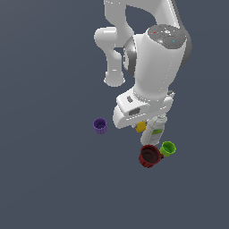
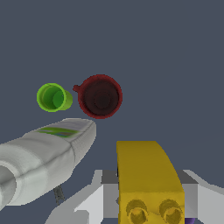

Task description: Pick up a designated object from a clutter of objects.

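Observation:
The designated object, a small yellow block (image 2: pixel 148 175) with two studs, fills the space between my gripper's (image 2: pixel 149 192) fingers, whose grey pads (image 2: pixel 109 177) press against its sides. In the exterior view the yellow block (image 1: pixel 141 127) peeks out just under the white hand, and the fingers themselves are hidden there. The rest of the clutter lies around it: a white bottle with a green label (image 1: pixel 154 129) stands right beside the block, a dark red mug (image 1: pixel 149 155) and a lime-green cup (image 1: pixel 168 148) lie past the bottle, and a purple cup (image 1: pixel 100 125) stands apart toward the exterior view's left.
The white bottle (image 2: pixel 41 157) stands upright close to one finger. The dark red mug (image 2: pixel 100 96) and lime-green cup (image 2: pixel 54 97) stand upright on the dark grey floor (image 1: pixel 44 179) beyond the block. The arm's body (image 1: pixel 152 62) looms above.

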You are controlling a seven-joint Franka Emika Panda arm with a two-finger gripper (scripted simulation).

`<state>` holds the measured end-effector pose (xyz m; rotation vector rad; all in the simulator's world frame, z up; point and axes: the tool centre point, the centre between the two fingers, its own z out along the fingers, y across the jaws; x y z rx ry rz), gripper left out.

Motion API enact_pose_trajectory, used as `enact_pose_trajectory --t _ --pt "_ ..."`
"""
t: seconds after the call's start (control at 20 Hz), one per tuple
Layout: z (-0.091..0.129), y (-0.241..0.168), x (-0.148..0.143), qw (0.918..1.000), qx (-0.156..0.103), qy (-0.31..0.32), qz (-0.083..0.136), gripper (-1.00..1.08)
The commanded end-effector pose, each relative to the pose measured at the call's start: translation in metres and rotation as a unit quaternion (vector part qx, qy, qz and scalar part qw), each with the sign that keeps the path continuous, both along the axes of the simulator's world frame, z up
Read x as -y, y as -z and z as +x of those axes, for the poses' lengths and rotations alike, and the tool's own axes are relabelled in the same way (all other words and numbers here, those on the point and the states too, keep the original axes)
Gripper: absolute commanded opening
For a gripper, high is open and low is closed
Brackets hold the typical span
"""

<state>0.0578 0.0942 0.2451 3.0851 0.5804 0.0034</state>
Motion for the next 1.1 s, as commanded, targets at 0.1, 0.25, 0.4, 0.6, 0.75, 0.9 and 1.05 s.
enact_pose_trajectory --t 0.1,0.25,0.4,0.6,0.75,0.9,1.05 --pt "-0.009 -0.050 -0.014 1.0000 -0.001 0.000 0.000 -1.00" --pt "-0.014 -0.078 -0.022 1.0000 -0.001 0.000 0.000 -1.00" --pt "-0.017 -0.101 -0.029 1.0000 -0.001 0.000 0.000 -1.00" --pt "-0.020 -0.123 -0.035 1.0000 -0.001 0.000 0.001 -1.00" --pt "-0.021 -0.134 -0.038 1.0000 -0.001 0.000 0.001 -1.00" --pt "-0.021 -0.140 -0.040 1.0000 -0.001 0.000 0.001 -1.00" --pt "-0.020 -0.140 -0.040 1.0000 -0.001 0.000 0.001 -1.00"
